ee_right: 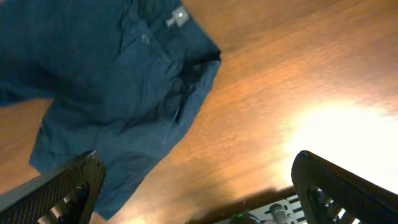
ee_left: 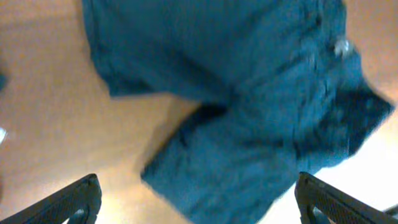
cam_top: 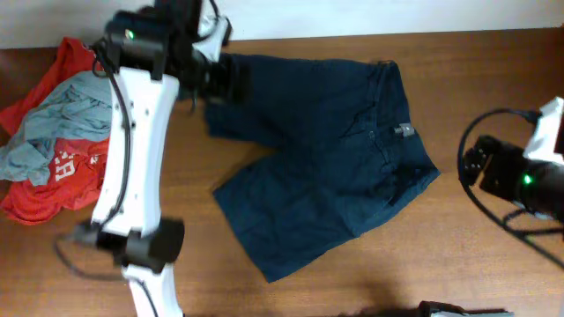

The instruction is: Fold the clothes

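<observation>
red garment [cam_top: 40, 198], grey garment [cam_top: 62, 119], wooden table [cam_top: 476, 70]

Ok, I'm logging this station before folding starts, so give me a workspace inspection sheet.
Surface: wooden table, with a glare patch below the right gripper.
Job's things: navy shorts spread out, unfolded, wrinkled.
Clutter: red garment and grey garment heaped at the left edge.
Grippers: left gripper open, empty, over the shorts; right gripper open, empty, beside them.
Cables: black cable looping on the right side.
Surroundings: white wall along the far edge.
</observation>
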Tool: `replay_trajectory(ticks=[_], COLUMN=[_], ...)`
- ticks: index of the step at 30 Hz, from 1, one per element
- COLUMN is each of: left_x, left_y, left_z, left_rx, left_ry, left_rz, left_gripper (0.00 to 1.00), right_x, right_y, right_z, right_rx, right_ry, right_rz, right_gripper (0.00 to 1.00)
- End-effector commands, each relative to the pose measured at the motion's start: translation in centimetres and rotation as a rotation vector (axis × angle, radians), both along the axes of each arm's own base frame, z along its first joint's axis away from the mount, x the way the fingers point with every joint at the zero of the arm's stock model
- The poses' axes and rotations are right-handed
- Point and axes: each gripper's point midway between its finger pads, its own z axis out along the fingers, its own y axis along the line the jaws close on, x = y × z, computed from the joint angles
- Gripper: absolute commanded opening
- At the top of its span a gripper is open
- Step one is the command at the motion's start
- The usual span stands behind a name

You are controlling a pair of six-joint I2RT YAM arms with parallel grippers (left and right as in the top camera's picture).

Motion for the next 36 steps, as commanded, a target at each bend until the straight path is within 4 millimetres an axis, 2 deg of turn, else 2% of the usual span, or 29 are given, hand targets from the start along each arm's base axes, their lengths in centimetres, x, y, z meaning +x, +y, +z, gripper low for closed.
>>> replay_trajectory(ticks=[1,5,8,11,14,15,16,20,23,27,32,36], left_x=[-5.3,-10.0,-13.2,-15.9,-17.1,-17.5,-17.8,-18.8,-18.6,-18.8,-21.2,-22.9], left_y=[2.0,4.0,4.1,4.3,3.1,2.1,1.5,-0.8,-2.1,-2.4,-3.2,-4.3], left_z=[1.9,0.1,-2.1,-6.5,-10.5,-12.7,-14.1,-18.8,-20.8,-23.1,-26.4,-27.8], left_rx=[0.092,0.153,0.114,0.019,-0.11,-0.175,-0.207,-0.313,-0.364,-0.34,-0.308,-0.294], left_ry=[-0.005,0.053,0.06,0.045,0.065,0.085,0.1,0.183,0.211,0.29,0.503,0.605], left_rz=[0.102,0.267,0.322,0.452,0.492,0.472,0.454,0.384,0.351,0.357,0.355,0.322], left_gripper=[0.99,0.99,0.99,0.99,0.99,0.99,0.99,0.98,0.97,0.97,0.98,0.98], right_x=[-0.8,-0.5,0.2,1.4,2.5,3.0,3.4,4.7,5.5,5.7,5.7,5.8], right_y=[-0.8,-1.1,-1.2,-1.3,-1.4,-1.1,-0.9,-0.8,-0.7,-0.7,-0.7,-1.0], right_z=[0.9,0.7,0.0,-1.2,-2.4,-3.1,-3.6,-5.5,-6.4,-6.8,-6.8,-6.8], right_rx=[-0.053,-0.065,-0.059,-0.045,-0.027,-0.004,0.013,0.046,0.064,0.071,0.068,0.055], right_ry=[-0.03,-0.016,0.013,0.063,0.112,0.134,0.153,0.215,0.245,0.261,0.261,0.257], right_rz=[-0.026,-0.035,-0.033,-0.028,-0.022,-0.013,-0.005,0.006,0.012,0.013,0.013,0.007], right_gripper=[0.99,0.99,0.99,0.99,0.99,0.99,0.99,0.99,0.99,0.99,0.99,0.98])
